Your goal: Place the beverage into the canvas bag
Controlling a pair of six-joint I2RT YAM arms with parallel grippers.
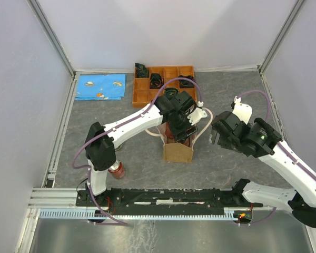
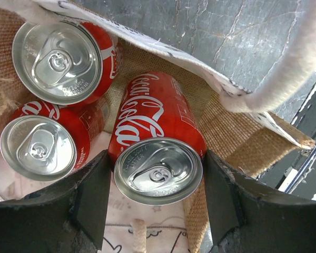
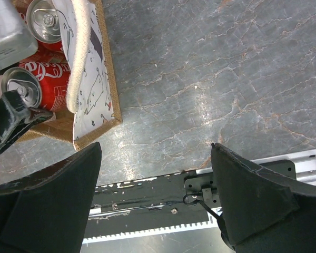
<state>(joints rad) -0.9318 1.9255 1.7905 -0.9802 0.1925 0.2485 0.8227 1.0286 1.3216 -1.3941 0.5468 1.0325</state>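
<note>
The beverage can [image 2: 155, 121], a red cola can with its silver lid facing up, sits inside the canvas bag [image 1: 178, 152] near the middle of the table [image 3: 210, 79], leaning a little against the bag's woven wall and close to two other cans [image 2: 57, 60] already standing in there. The left gripper [image 2: 157, 182] reaches down through the bag's mouth, its jaws about half apart and pressed on either side of the can just under the top rim, so the can is in its grip and not yet let go. The right gripper [image 3: 158, 195] hovers just beside the bag on its right with jaws spread wide and nothing between them. Judging by the look, a full can would be fairly heavy for its size, rigid enough under a firm pinch but smooth and rounded, so it could slip or twist if squeezed off-centre; the sound hold is across the body just below the rim, as it is taken here. The bag is soft and light, likely to sag or shift if nudged, and its cream rope handle [image 2: 292, 63] arches close to the left gripper, where a finger might catch it on the way out. One more can [image 1: 117, 169] stands on the table beside the left arm's base, and an orange tray [image 1: 141, 96] lies further back
</note>
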